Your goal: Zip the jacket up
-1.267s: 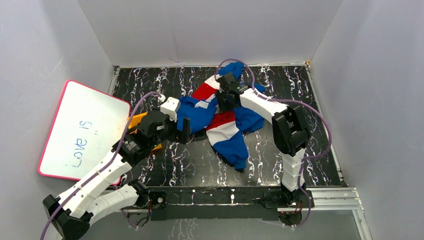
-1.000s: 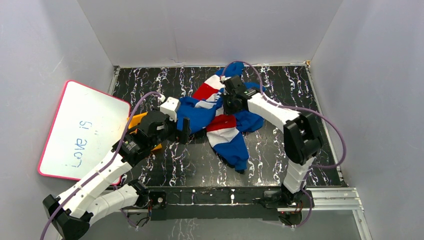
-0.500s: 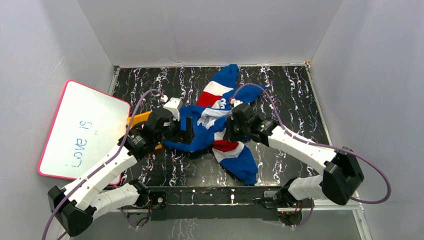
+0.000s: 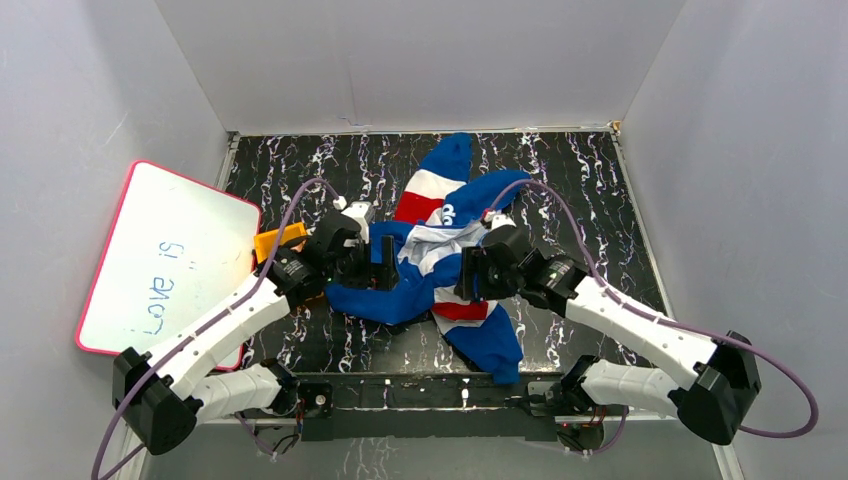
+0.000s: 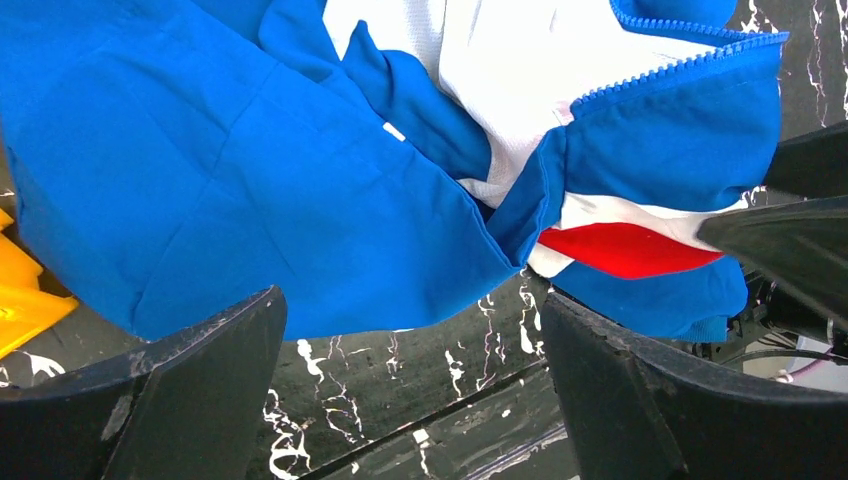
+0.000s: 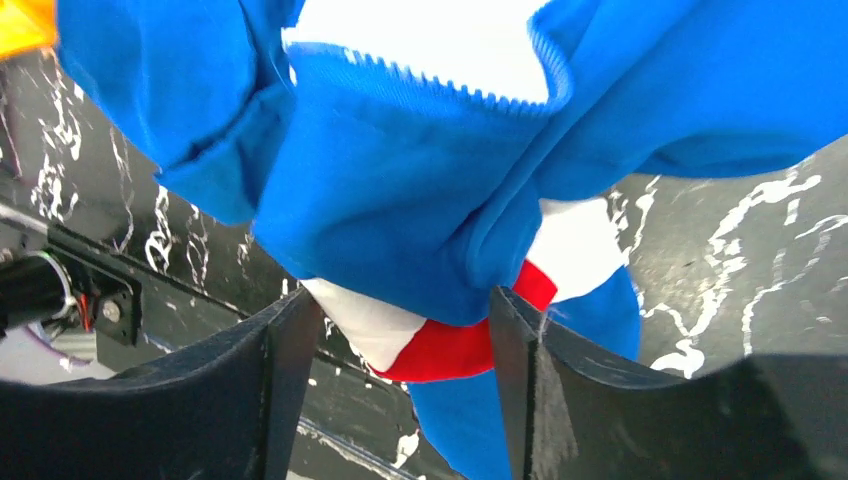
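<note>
Right claw (image 6: pixel 400 300): parted, blue fold below the empty gap, nothing pinched. Left claw (image 5: pixel 410 300): wide apart, hovering just over the jacket (image 4: pixel 440 260), crumpled mid-surface (image 4: pixel 560 180) between both arms.

Risk: closing here probably grabs several stacked layers instead of one zipper edge, given the overlap. Second risk: dragging the whole heap, likely light and prone to slide on the glossy marbled top. Slider not visible.

Zipper teeth (image 6: pixel 430 85) fine, blue, curving, halves apart. Lining (image 5: pixel 500 60) white mesh. Shell soft, creased, with red and white bands.
</note>
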